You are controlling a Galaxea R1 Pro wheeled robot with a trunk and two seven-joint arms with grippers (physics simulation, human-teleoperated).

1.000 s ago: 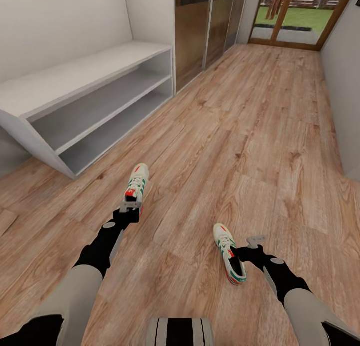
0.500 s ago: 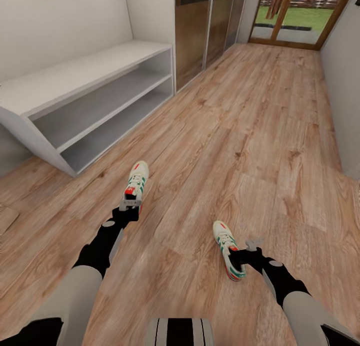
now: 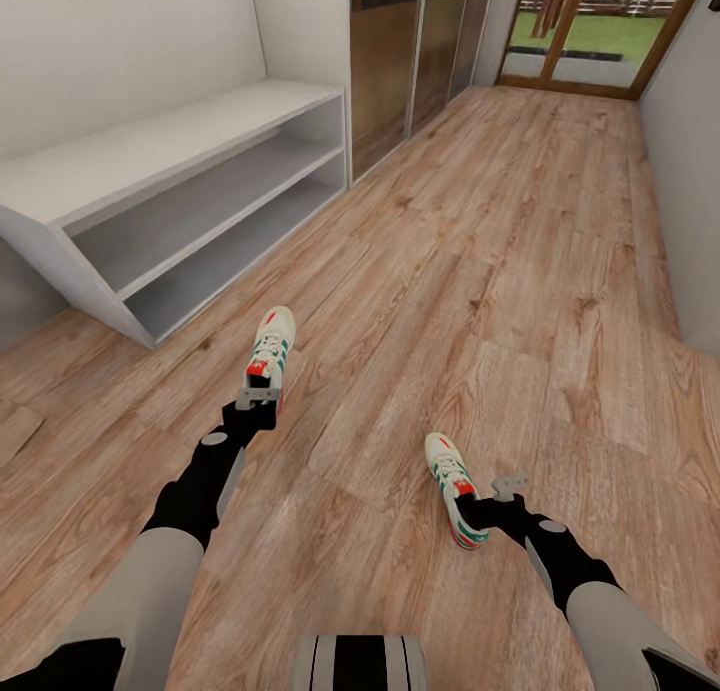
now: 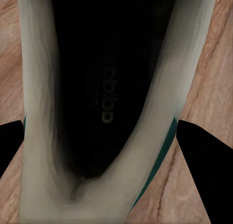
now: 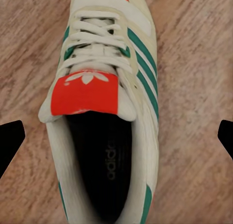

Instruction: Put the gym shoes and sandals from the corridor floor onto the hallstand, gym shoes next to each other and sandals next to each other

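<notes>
Left gripper (image 3: 262, 399) jaws pinch one shoe's (image 3: 270, 357) heel near the rack (image 3: 180, 161); right gripper's (image 3: 478, 506) jaws straddle the other shoe (image 3: 450, 483), spread. A loose heel grip could drop it.

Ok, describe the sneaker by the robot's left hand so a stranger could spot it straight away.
Start at the light-grey shoe rack along the wall, then look down to the wood floor just off its near corner. The sneaker lies there at the left hand, toe pointing away from the robot. Of the two sneakers, it is nearer the rack; the other lies by the right hand.
</notes>
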